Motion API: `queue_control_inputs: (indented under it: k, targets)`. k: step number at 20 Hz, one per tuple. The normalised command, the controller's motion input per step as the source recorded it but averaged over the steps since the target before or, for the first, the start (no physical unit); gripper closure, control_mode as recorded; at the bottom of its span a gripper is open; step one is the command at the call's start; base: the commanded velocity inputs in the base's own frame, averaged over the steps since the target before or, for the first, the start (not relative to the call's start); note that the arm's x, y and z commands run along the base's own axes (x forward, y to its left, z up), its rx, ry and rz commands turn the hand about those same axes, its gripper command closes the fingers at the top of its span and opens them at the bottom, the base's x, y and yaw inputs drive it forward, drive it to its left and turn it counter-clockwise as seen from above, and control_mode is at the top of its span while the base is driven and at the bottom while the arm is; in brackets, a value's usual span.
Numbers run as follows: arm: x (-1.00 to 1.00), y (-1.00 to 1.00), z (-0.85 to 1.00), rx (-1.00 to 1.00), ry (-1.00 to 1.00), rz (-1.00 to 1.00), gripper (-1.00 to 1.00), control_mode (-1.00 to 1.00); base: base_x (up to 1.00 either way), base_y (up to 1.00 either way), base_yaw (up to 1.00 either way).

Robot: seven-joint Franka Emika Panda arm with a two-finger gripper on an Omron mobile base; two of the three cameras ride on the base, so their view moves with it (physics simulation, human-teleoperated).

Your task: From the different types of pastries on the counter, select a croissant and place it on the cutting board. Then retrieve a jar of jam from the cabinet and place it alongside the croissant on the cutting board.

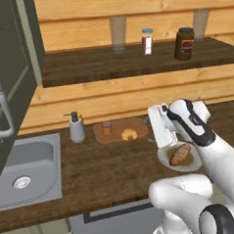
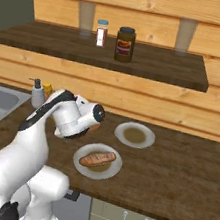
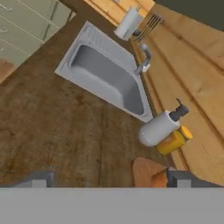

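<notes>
Croissant and jar of jam both sat on cutting board, just beyond the gripper; jaws wide, empty. Task looked complete.

The surface is dark brown with a streaky wood grain, and the shelf above it is the same dark brown. The wall boards are pale honey wood. The sink is flat grey. The cutting board is light brown; on it the croissant is golden yellow and the jar of jam orange-red with a brownish top. The bread roll is reddish brown on a pale grey plate. The soap dispenser is light grey with a dark pump. Beside it stands a yellow-orange container, perhaps a bottle. The cabinet is olive-grey. The tall jar is dark brown with a red label.
</notes>
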Motion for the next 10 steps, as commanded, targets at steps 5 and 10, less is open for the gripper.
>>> queue_control_inputs:
  k: [5,10]
  targets:
    - [-0.92,-0.53,0.38,-0.38,-0.44,0.11,-1.00,-1.00,0.00,0.00,0.00]
    - [-1.00,-0.64,0.49,-0.41,-0.46,0.14,-1.00,-1.00,0.00,0.00,0.00]
